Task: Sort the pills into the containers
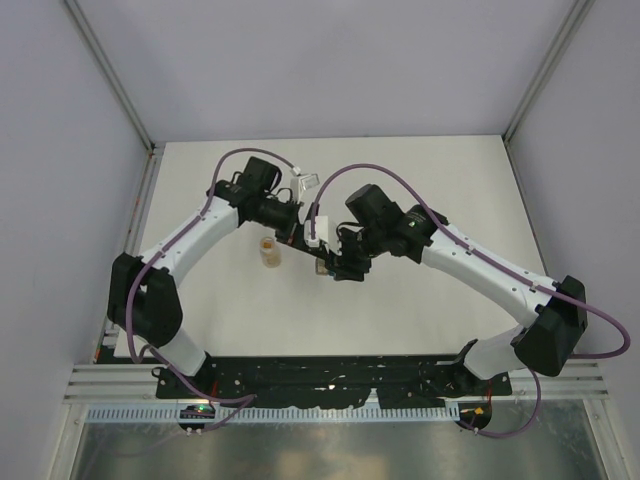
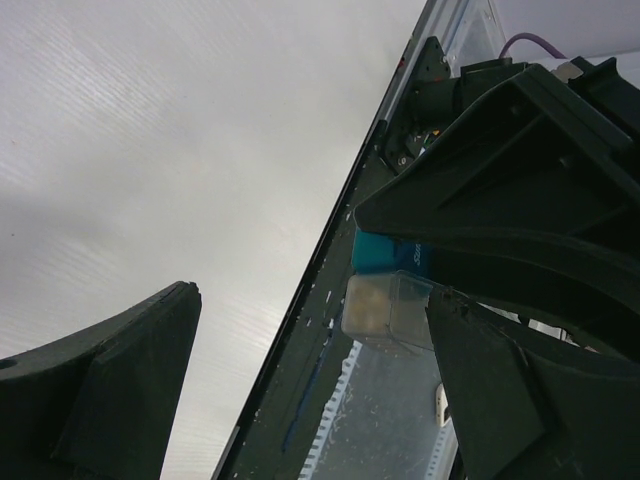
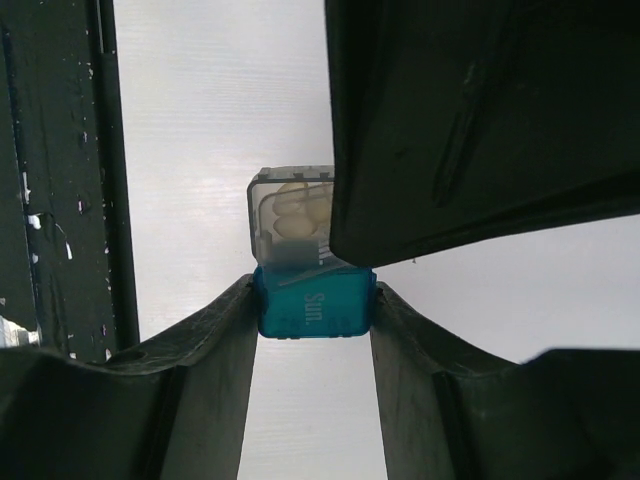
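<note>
The right gripper (image 3: 313, 300) pinches the small teal-blue plastic cube box (image 3: 312, 308) near the middle of the white table (image 1: 420, 170). Its clear-grey twin (image 3: 262, 225), holding pale pills (image 3: 295, 205), sits joined at twelve o'clock. Probably light, rigid and slick, so press the flat sides squarely. The left gripper (image 2: 312, 300) gapes wide at ten o'clock.

The right tool (image 2: 400, 258) pinched a teal-blue box (image 2: 378, 254), with a greyish clear box (image 2: 380, 308) of pale contents touching it just beneath. The left tool (image 2: 312, 300) had its jaws spread wide.
</note>
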Controlling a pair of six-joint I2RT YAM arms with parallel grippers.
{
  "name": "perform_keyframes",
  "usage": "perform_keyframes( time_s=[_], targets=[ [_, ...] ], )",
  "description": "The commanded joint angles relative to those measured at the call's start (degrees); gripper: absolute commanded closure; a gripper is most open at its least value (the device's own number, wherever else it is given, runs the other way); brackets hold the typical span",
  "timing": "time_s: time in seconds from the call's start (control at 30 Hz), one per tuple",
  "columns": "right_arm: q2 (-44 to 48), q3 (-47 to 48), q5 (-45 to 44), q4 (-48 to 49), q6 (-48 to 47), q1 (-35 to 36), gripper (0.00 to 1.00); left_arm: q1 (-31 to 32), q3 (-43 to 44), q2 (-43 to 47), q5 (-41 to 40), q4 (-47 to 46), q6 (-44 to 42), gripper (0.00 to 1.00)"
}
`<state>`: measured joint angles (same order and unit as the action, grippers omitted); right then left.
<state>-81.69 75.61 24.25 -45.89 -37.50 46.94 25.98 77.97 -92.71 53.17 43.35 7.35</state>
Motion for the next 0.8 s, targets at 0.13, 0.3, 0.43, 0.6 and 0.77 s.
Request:
perform_keyframes(
  time_s=[0.13,0.3,0.43,0.6,0.77],
  targets=[
    [0.48,1.20,-1.84,2.56,1.11,0.26,0.86,2.23,-0.90,1.13,2.47,-2.40,0.29,0.01],
    [0.83,0.59,-2.80,3.09,1.28,0.26,0.86,2.67,-1.33,0.33,3.35,-2.57,0.38,0.03],
    [1.18,-0.03,-3.59,3.87,1.46,0.26,0.87,2.76,-2.82,0.77,4.14,-3.80,0.82,0.08],
    [1.18,0.06,-3.86,4.31,1.64,0.35,0.88,2.85,-3.18,0.69,5.01,-4.59,0.99,0.17],
    [1.53,-0.12,-4.30,4.32,1.72,0.35,0.89,2.94,-3.62,0.33,5.89,-5.21,1.17,0.25]
  ],
)
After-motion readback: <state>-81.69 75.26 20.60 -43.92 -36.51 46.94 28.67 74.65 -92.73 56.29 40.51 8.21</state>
